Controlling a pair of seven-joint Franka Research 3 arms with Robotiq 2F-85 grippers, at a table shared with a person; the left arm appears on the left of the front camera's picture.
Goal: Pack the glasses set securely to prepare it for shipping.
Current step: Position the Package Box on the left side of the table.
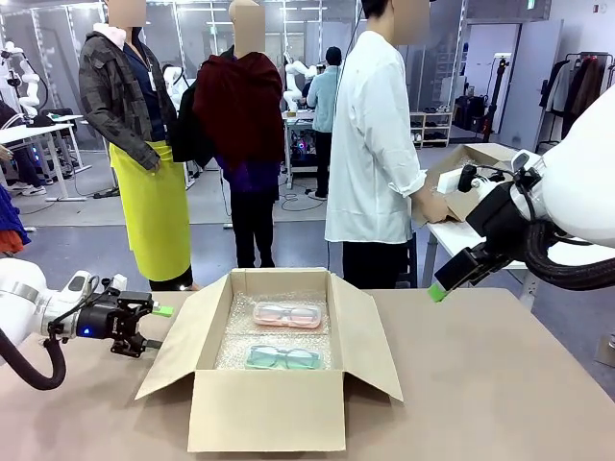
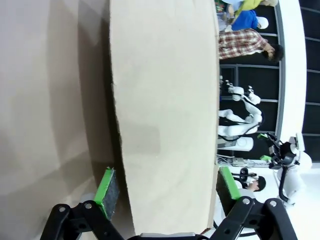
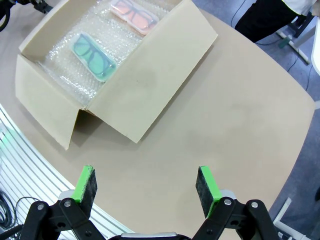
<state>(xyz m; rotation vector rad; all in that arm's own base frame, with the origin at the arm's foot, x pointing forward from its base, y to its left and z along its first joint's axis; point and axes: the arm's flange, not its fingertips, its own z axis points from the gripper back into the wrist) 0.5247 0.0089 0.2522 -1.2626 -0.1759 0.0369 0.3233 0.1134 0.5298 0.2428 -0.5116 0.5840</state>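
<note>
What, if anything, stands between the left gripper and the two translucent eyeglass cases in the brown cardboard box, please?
The box's open left flap does: the left gripper straddles its edge, with the pink case and mint green case beyond it on the bubble wrap.

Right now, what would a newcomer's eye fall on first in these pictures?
The open cardboard box in the middle of the table, lined with bubble wrap. Inside lie the pink case on the far side and the green case nearer the robot. The left gripper straddles the box's left flap with jaws wide, while the right gripper hangs open above the table, to the box's right.
</note>
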